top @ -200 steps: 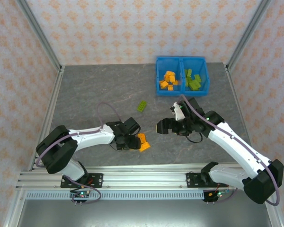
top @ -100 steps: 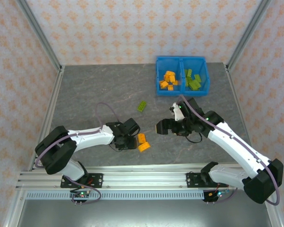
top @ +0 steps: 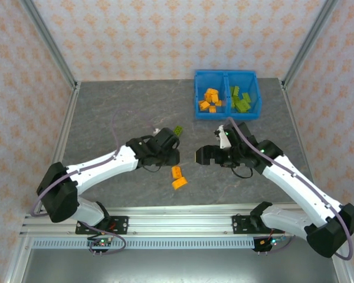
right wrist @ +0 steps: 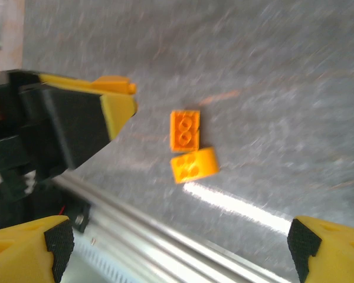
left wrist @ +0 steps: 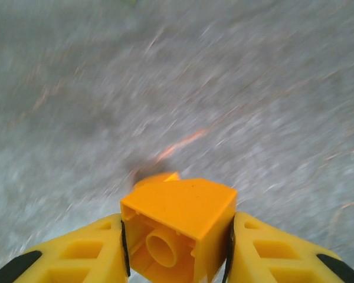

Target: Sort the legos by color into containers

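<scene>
My left gripper (left wrist: pixel 177 236) is shut on an orange lego (left wrist: pixel 180 221), held hollow underside toward the camera above the grey table. In the top view that gripper (top: pixel 165 150) sits mid-table, just below a green lego (top: pixel 178 130). Two more orange legos (top: pixel 176 171) (top: pixel 179 183) lie together on the table below it; they also lie under the right wrist, one flat brick (right wrist: pixel 184 129) and one curved brick (right wrist: pixel 194 164). My right gripper (right wrist: pixel 180 247) is open and holds nothing; from above it (top: pixel 202 157) hangs right of the left one. The containers are a blue bin (top: pixel 227 112): orange bricks (top: pixel 210 99) left, green bricks (top: pixel 242 99) right.
A metal rail (top: pixel 183 224) runs along the near table edge, also seen as a bright strip (right wrist: pixel 165 236) under the right gripper. Patterned walls and slanted metal posts (top: pixel 50 44) close off the table's sides and back.
My left gripper has shut on one orange lego, lifted it from the group and moved up toward the green lego. Two orange legos stay on the table. The right gripper stays open, shifted slightly.
</scene>
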Controlling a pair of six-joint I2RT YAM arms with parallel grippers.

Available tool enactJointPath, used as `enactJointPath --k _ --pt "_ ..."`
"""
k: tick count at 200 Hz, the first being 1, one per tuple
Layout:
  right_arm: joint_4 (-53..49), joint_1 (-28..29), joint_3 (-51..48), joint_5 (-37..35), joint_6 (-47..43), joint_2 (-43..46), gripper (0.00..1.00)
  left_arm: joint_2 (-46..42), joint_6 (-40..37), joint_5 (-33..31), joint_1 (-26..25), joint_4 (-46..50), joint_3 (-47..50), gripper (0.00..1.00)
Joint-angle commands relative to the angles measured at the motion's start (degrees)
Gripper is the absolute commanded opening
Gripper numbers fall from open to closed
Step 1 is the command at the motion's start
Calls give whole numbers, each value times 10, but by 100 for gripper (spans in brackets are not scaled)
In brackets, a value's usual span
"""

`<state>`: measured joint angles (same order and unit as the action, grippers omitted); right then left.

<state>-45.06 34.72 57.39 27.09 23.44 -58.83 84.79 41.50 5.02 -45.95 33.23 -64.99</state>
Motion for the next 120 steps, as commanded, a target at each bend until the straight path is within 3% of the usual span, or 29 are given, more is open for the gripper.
enactJointPath --k 1,12,76,120 --pt "17 -4 28 -199 50 32 96 70 -72 -47 8 -22 -114 36" --pt "17 -18 30 -242 70 38 96 122 -95 -57 9 -12 -192 36" --pt "29 -50 38 -244 85 41 96 437 -153 -114 61 7 -595 36" --pt "9 -54 37 -250 89 56 96 669 -232 -83 99 12 -933 40"
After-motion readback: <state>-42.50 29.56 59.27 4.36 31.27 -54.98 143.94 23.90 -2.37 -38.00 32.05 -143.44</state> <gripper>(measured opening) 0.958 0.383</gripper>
